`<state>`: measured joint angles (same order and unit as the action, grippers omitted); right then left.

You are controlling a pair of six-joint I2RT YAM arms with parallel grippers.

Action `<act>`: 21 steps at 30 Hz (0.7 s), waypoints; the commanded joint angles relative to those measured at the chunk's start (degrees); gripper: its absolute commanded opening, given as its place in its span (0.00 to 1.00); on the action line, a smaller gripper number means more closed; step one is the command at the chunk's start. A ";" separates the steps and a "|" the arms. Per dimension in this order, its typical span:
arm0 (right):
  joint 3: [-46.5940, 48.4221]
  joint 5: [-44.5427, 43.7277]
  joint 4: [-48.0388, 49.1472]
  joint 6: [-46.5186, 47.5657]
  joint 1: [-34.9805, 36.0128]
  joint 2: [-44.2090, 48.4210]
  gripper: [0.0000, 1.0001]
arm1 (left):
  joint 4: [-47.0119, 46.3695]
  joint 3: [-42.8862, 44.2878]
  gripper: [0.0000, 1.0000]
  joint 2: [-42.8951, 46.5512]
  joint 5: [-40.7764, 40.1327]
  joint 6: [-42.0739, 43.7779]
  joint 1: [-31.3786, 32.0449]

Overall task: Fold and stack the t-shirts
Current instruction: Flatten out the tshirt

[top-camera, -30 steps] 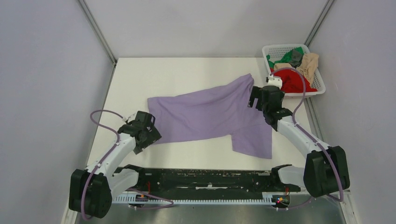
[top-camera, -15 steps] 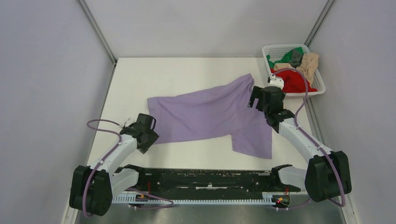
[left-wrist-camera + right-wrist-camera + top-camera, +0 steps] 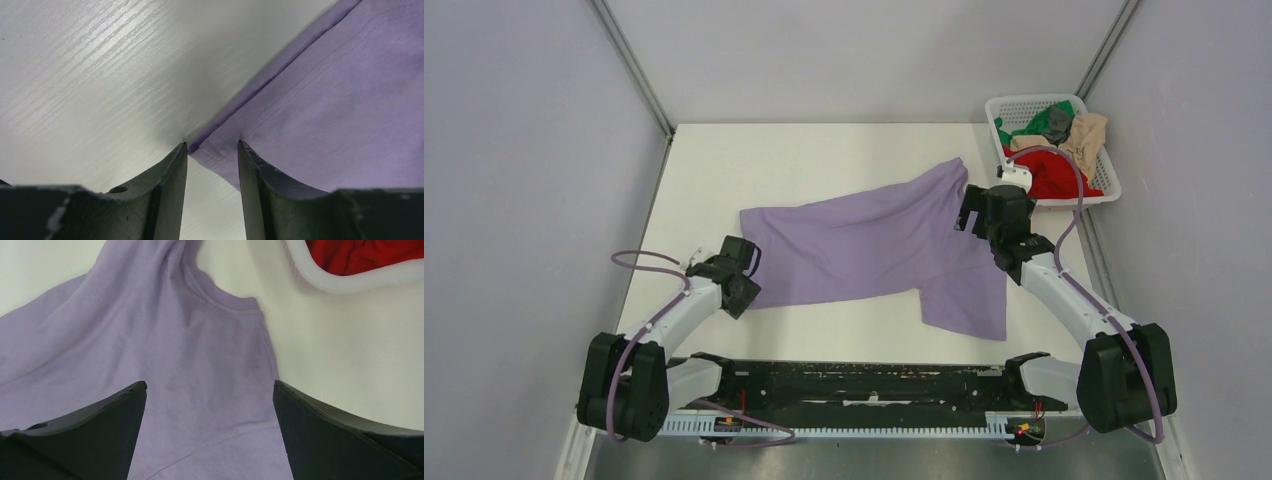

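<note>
A purple t-shirt [image 3: 874,245] lies spread, a little rumpled, across the middle of the white table [image 3: 724,170]. My left gripper [image 3: 747,296] is low at the shirt's near left corner. In the left wrist view its jaws [image 3: 212,147] stand partly apart with the hemmed corner of the shirt [image 3: 325,100] lying between the tips. My right gripper [image 3: 982,210] hovers over the shirt's right side near the collar. Its jaws [image 3: 210,385] are wide open above the purple cloth [image 3: 190,350], holding nothing.
A white basket [image 3: 1112,182] at the back right holds red, green, tan and grey clothes; its rim [image 3: 350,284] shows just beyond the right gripper. Grey walls close in the table on three sides.
My left gripper has slid down to the shirt's near left corner and its jaws have narrowed around it. The right arm and the shirt have barely moved.
</note>
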<state>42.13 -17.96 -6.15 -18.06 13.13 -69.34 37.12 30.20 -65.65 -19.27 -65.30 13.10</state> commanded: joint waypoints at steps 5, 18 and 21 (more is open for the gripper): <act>1.11 -3.66 -0.96 -0.72 0.08 1.77 0.98 | -5.59 -0.55 0.46 -6.20 1.65 -2.45 -0.01; 2.51 -9.71 -16.11 -2.22 0.04 4.25 0.98 | -10.22 -0.02 0.02 -6.13 3.84 4.92 0.04; 2.25 -9.08 -26.46 -3.19 0.06 6.06 0.98 | -8.32 0.01 0.02 -2.39 2.38 6.92 -0.01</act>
<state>42.33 -25.43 -19.75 -19.18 13.13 -66.57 26.39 31.86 -71.22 -17.21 -62.52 13.10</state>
